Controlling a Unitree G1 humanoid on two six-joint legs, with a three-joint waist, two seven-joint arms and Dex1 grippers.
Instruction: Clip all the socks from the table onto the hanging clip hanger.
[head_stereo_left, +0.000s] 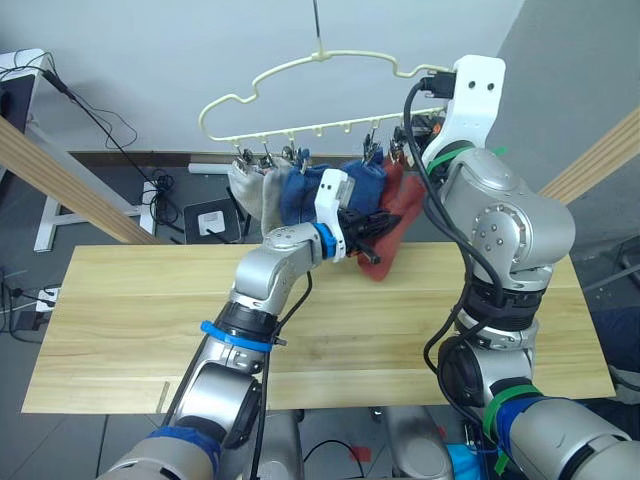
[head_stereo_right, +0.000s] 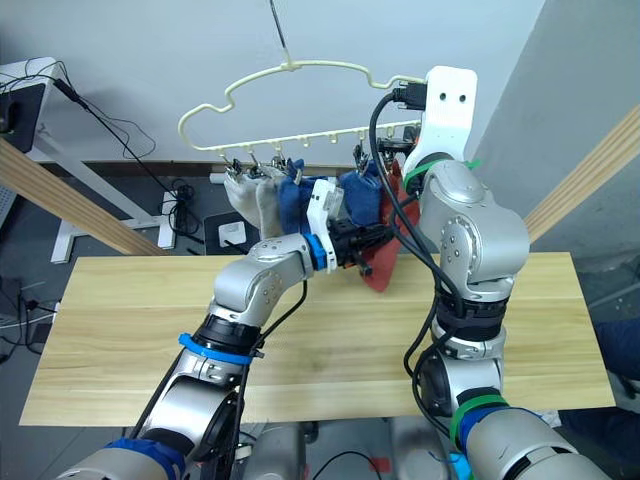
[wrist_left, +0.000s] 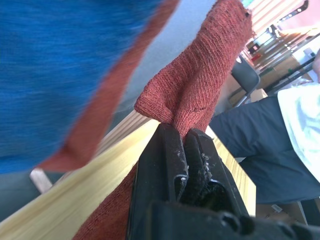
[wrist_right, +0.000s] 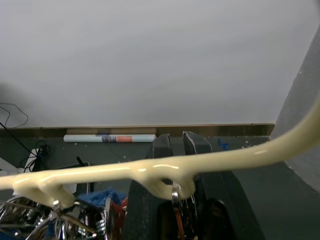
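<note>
The pale yellow clip hanger (head_stereo_left: 300, 129) hangs over the table's (head_stereo_left: 130, 320) far edge. From its clips hang two light grey socks (head_stereo_left: 250, 190) and two blue socks (head_stereo_left: 300, 195), with rust-red knit at its right end. My left gripper (head_stereo_left: 368, 232) is raised just below the hanger and shut on a rust-red sock (wrist_left: 200, 85), which drapes down towards the table. My right gripper (wrist_right: 177, 142) is up at the hanger's right end. Its fingers are closed around a silver clip (wrist_right: 175, 200) under the hanger's frame (wrist_right: 100, 175).
Thick wooden poles slant past the left (head_stereo_left: 60, 180) and right (head_stereo_left: 600, 160) ends of the table. Cables and a power strip (head_stereo_left: 210, 218) lie on the floor behind. A person in dark trousers (wrist_left: 270, 145) sits by the table's right end.
</note>
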